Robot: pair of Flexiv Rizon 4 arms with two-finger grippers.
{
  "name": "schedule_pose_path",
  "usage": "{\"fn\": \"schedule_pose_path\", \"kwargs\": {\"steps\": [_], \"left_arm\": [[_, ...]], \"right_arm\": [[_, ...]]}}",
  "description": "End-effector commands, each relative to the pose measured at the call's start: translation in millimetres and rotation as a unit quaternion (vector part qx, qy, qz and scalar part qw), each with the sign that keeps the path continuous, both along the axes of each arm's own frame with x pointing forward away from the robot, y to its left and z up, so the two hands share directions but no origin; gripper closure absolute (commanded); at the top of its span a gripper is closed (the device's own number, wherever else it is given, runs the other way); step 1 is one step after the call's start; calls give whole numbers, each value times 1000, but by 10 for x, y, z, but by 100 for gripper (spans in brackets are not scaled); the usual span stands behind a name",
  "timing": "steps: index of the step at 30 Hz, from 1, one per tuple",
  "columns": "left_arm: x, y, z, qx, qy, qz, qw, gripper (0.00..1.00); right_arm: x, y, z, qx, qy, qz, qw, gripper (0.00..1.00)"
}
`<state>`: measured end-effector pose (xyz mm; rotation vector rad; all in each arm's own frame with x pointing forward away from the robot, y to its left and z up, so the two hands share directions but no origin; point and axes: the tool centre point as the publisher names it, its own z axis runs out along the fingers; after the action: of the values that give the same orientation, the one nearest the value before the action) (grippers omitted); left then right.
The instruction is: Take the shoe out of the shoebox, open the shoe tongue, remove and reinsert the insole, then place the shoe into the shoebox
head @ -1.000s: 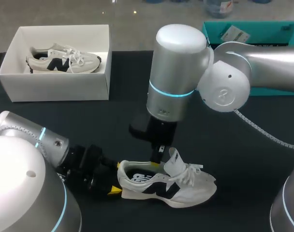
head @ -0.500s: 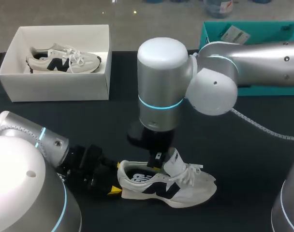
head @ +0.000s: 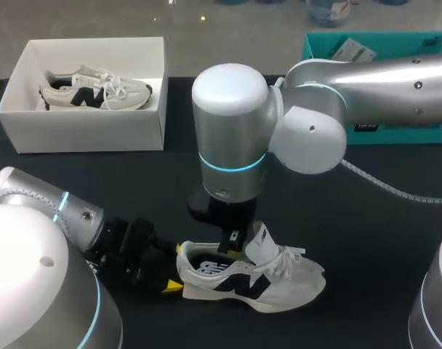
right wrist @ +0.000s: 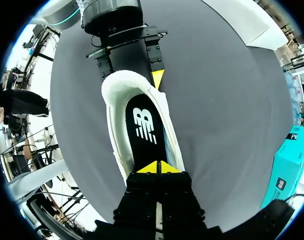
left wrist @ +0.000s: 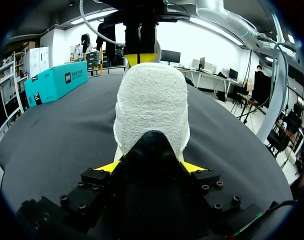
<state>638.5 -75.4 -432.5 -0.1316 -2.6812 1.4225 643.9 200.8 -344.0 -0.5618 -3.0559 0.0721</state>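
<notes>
Showing, at far left, the open shoebox [head: 90, 131] with a second shoe [head: 94, 89] lying inside, well apart from the work. Clamping the heel of the shoe [head: 279, 287] from both sides with the left fingers [head: 171, 286], spread only to the heel's width, and keeping it upright on the dark surface [head: 366, 240], exactly where it lay a second ago. Swinging the right arm's wrist housing leftward over that second, while holding the right fingers [right wrist: 148, 168] down in the shoe's mouth, just behind the raised tongue [head: 259, 243]. Pressing their yellow tips together over the front of the insole [right wrist: 144, 125], without revealing whether any of it is pinched. Suggesting a realignment before the insole pull rather than a lift, and leaving the insole flat inside the shoe. Offering open surface beyond the toe and to its right, as far as the teal box [head: 395, 47] at the far right edge. Crowding only above the heel, between the left arm and the right wrist housing.
</notes>
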Motion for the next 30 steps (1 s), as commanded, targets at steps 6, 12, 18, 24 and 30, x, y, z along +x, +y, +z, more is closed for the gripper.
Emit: {"fn": "schedule_pose_path", "kwargs": {"steps": [6, 12, 18, 24, 30], "left_arm": [[-11, -24, -40, 2, 0, 0, 1000, 100], [-11, -24, -40, 2, 0, 0, 1000, 100], [-11, -24, -40, 2, 0, 0, 1000, 100], [-11, -24, -40, 2, 0, 0, 1000, 100], [-11, -24, -40, 2, 0, 0, 1000, 100]], "right_arm": [[10, -16, -102, 3, 0, -6, 1000, 100], [18, -24, -155, 12, 5, -9, 1000, 79], [24, -4, -176, 17, 7, -8, 1000, 61], [16, 22, -245, 19, 13, -6, 1000, 58], [-38, 65, -441, 27, 32, -11, 999, 55]]}}
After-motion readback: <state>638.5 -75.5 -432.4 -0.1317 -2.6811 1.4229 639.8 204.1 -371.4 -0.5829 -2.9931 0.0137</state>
